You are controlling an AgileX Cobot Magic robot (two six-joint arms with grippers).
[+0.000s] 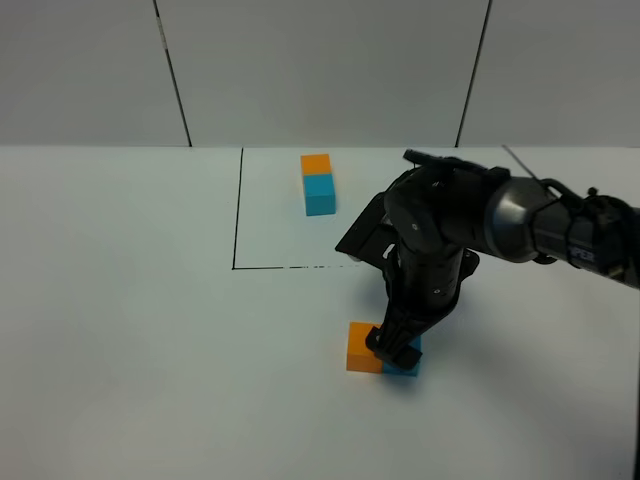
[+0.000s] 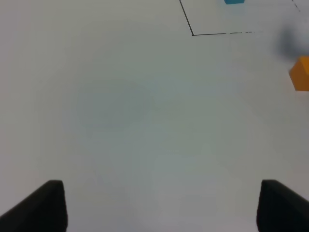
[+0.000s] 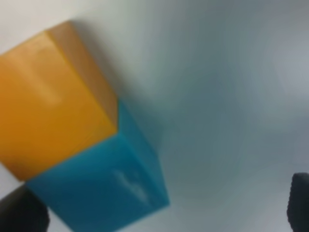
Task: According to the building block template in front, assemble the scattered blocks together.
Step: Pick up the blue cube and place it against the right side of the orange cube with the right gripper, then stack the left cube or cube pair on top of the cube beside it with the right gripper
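Observation:
The building block template (image 1: 318, 182), a small orange cube joined to a cyan one, lies at the back inside the black outline. The scattered blocks sit side by side and touching near the front: the orange cube (image 1: 361, 348) (image 3: 50, 96) and the cyan cube (image 1: 408, 362) (image 3: 104, 186). My right gripper (image 1: 394, 346) (image 3: 159, 208) hangs right over the cyan cube and is open. One finger is close beside the cube and the other is far off it. My left gripper (image 2: 164, 205) is open over bare table, with the orange cube (image 2: 301, 72) at the edge of its view.
A black outline (image 1: 238, 215) (image 2: 193, 34) marks a rectangle at the back of the white table (image 1: 130, 330). The right arm (image 1: 500, 215) reaches in from the right, above the table. A grey panelled wall (image 1: 320, 70) rises behind.

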